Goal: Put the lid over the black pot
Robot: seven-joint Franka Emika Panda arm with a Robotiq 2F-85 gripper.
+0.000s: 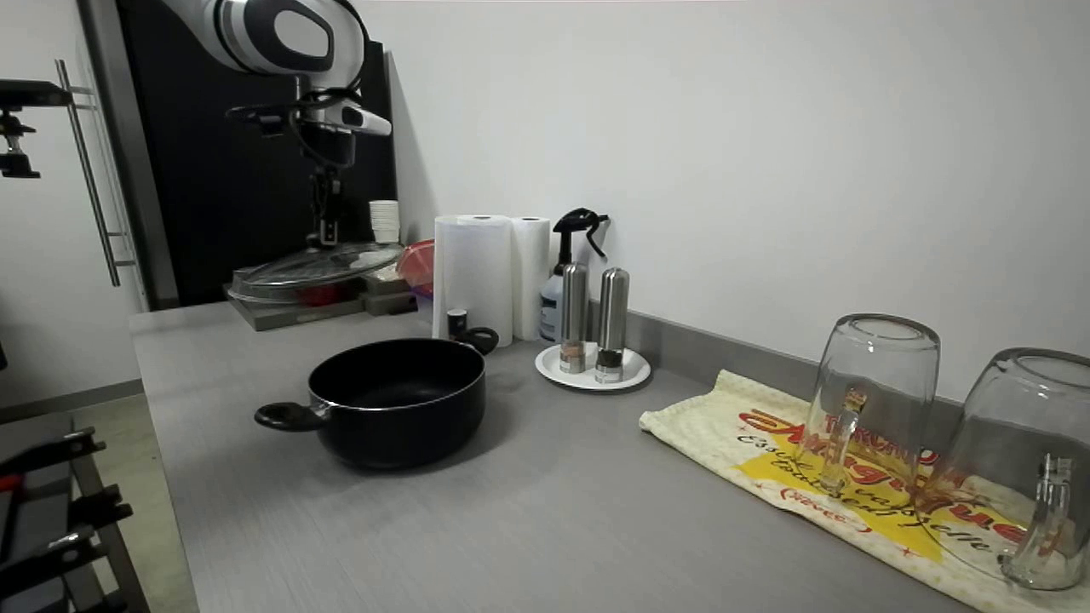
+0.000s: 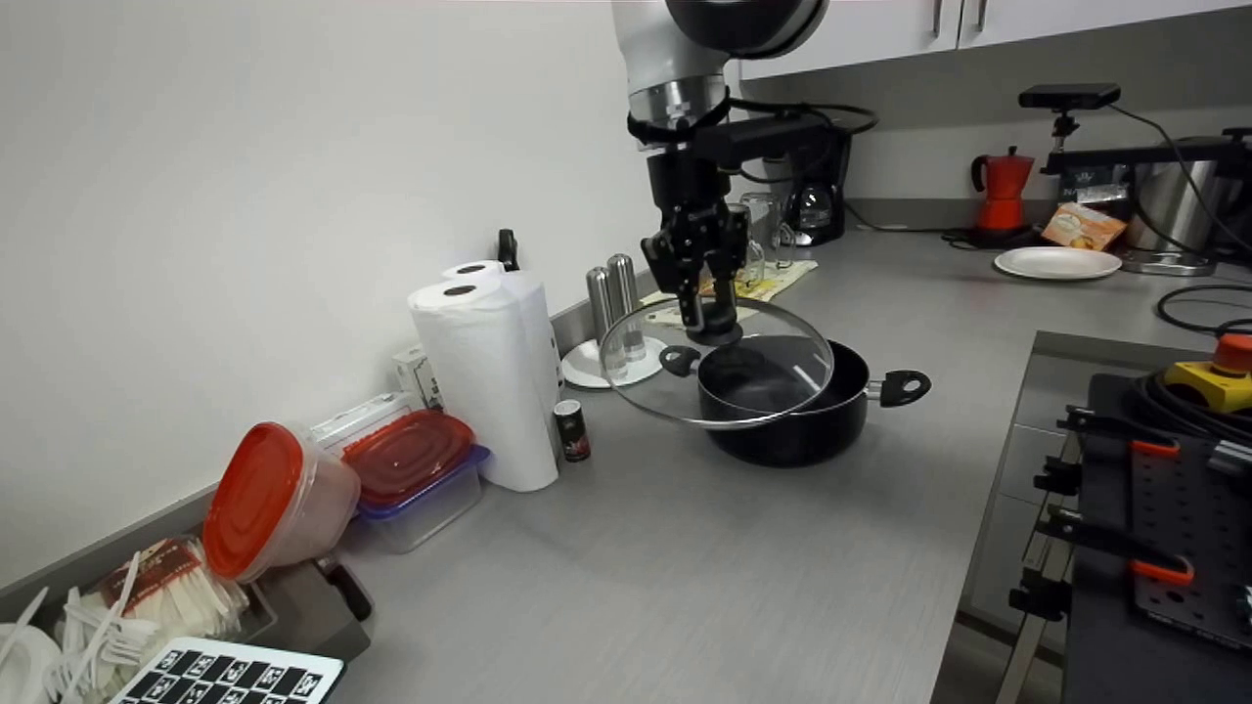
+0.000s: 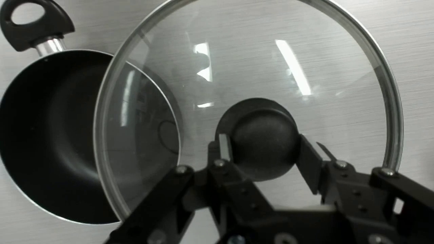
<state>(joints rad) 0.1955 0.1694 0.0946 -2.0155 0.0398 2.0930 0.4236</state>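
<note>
Here the jaws, pressed against both sides of the dark knob (image 3: 264,145), hold the glass lid (image 3: 247,78) tilted above the desk (image 2: 685,587); lower, to their side, stands the black pot (image 1: 400,426). Farther from them, a cloth (image 1: 719,421) reads "Ess" in black, the rest unclear.

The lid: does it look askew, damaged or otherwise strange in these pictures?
Yes, askew: in the wrist view the lid hangs off-centre, overlapping only one side of the black pot. The end effector holds it by the knob, so the placing is probably just unfinished. I see no crack or chip.
</note>
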